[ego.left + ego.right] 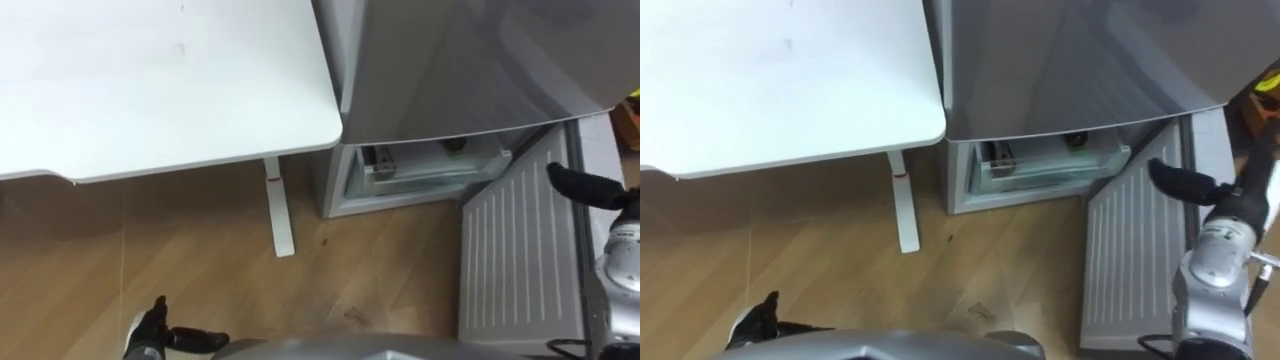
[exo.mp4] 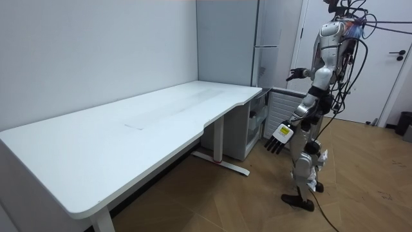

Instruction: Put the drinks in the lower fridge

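The grey fridge (image 1: 450, 60) stands ahead on the right with its lower door (image 1: 520, 260) swung open, ribbed white inside facing left. The lower compartment (image 1: 420, 170) shows a clear drawer front and a small dark item I cannot identify. No drink is in sight. My right hand (image 1: 585, 185) is raised above the open door's far edge, fingers straight, holding nothing. My left hand (image 1: 165, 335) hangs low over the wooden floor at the lower left, fingers relaxed and empty. In the room view I stand facing the fridge (image 2: 228, 38), left hand (image 2: 281, 135) down, right hand (image 2: 297, 73) lifted.
A large white desk (image 1: 150, 80) sits to the left of the fridge, its corner close to the fridge side. Its white leg and foot (image 1: 278, 210) rest on the wooden floor (image 1: 180, 270). A white room door (image 2: 386, 58) is behind me.
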